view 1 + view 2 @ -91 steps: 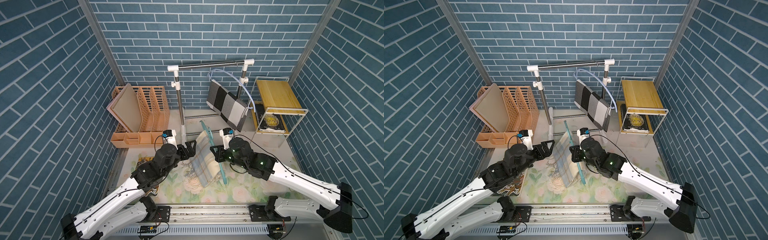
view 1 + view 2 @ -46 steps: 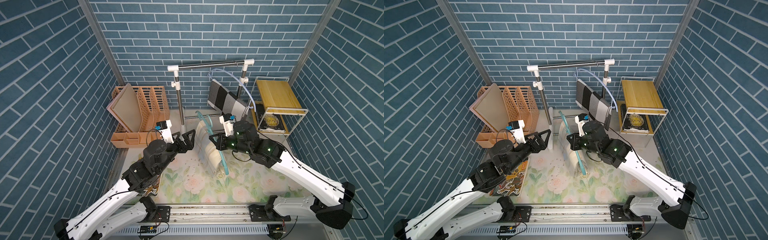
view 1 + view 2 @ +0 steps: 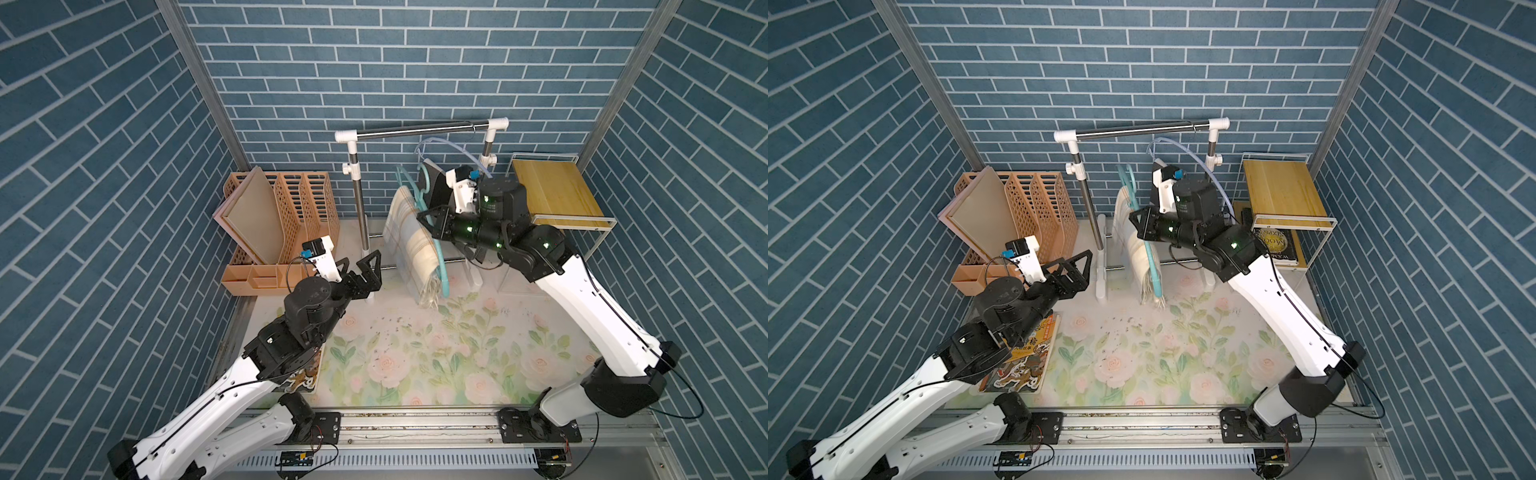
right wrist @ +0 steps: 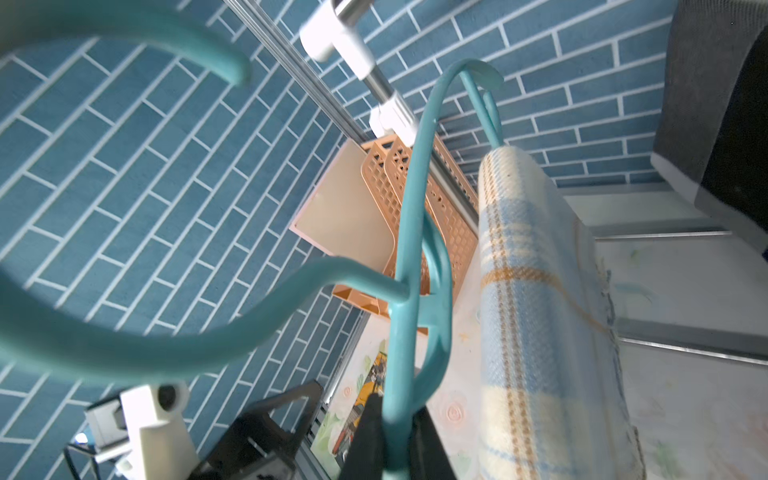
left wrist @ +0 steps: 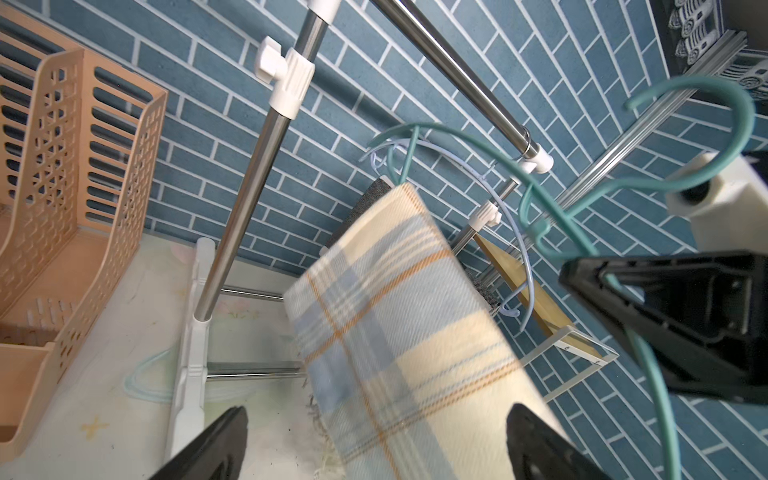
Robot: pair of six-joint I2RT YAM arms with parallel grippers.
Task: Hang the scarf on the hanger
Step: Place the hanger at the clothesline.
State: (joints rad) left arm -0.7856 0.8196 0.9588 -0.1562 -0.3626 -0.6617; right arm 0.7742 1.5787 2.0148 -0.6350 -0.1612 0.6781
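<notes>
A cream and pale-blue plaid scarf (image 3: pixel 409 245) (image 3: pixel 1138 253) is draped over the bar of a teal hanger (image 3: pixel 443 266) (image 3: pixel 1153 270), hanging folded with its fringe just above the floral mat. My right gripper (image 3: pixel 432 220) (image 3: pixel 1136 222) (image 4: pixel 395 440) is shut on the hanger's upper frame and holds it upright below the steel rail (image 3: pixel 415 129). In the right wrist view the hanger (image 4: pixel 409 270) rises from the jaws with the scarf (image 4: pixel 540 311) beside it. My left gripper (image 3: pixel 359 270) (image 3: pixel 1075 266) (image 5: pixel 374 436) stands open to the scarf's left, facing the scarf (image 5: pixel 395 324) without touching it.
A pale-blue hanger with a grey and black cloth (image 3: pixel 436 189) hangs from the rail behind my right wrist. An orange file rack (image 3: pixel 291 216) stands at the back left, a wooden-topped wire shelf (image 3: pixel 552 191) at the back right. A picture book (image 3: pixel 1025 357) lies under my left arm.
My right gripper has lifted the hanger and scarf off the mat and carried them back toward the rail. My left gripper has risen, still open.
</notes>
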